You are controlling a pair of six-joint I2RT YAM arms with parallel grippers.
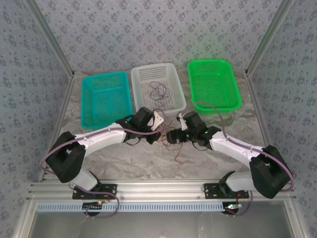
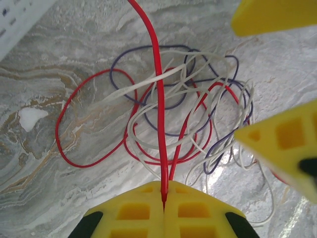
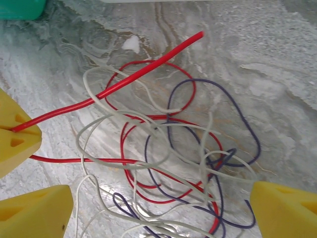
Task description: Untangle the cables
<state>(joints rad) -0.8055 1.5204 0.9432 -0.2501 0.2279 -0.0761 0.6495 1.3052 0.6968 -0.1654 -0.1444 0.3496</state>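
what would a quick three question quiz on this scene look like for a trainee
1. True or false: the left gripper is shut on a red cable.
2. Which basket already has cables in it? A teal, B white basket, C green.
3. Fill in: the right gripper hangs over the tangle on the table with its jaws ____.

Key: 1 true. 2 B. 3 open.
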